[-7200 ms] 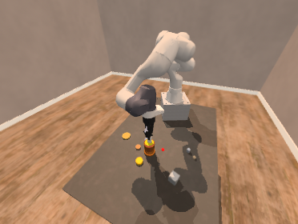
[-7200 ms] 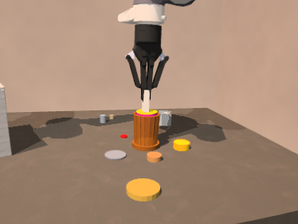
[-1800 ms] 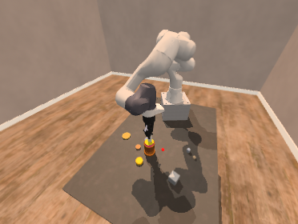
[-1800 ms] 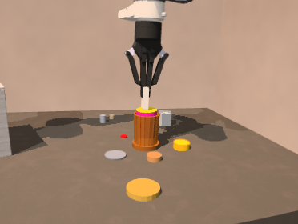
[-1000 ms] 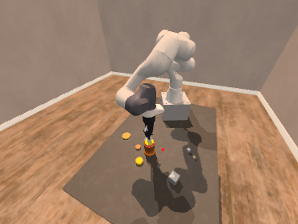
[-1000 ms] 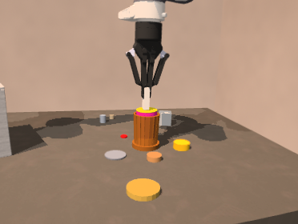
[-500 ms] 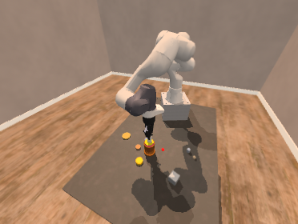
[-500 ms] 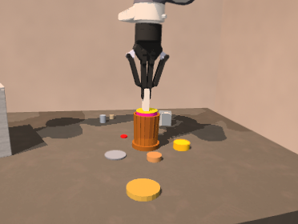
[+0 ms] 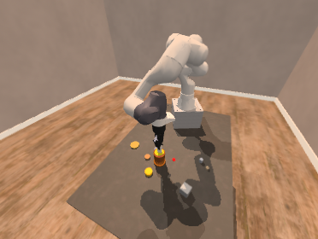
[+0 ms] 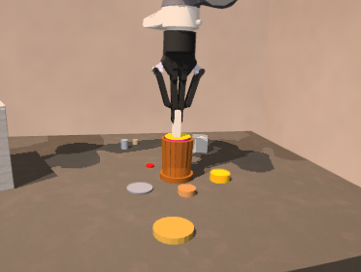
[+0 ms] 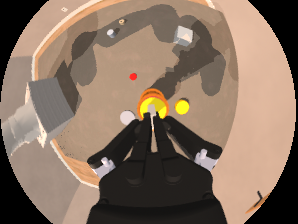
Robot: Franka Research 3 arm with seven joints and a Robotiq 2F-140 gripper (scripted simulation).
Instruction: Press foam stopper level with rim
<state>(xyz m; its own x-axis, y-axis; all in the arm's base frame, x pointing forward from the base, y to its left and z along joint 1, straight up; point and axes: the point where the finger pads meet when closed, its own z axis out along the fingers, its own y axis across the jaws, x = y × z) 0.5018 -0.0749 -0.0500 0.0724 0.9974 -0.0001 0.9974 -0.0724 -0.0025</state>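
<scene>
Foam stopper (image 10: 177,137) sat directly beneath the white stick held in the closed end effector (image 10: 177,127), atop the jar (image 10: 177,160); soft and springy, it probably wanted a gentle central press, not gripping.

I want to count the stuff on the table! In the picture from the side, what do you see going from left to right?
Small gray cylinder → gray disc → red dot → orange jar → white cube → yellow disc.

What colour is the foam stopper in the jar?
Yellow, with a pink band beneath it; the stopper shows best in the exterior view.
</scene>
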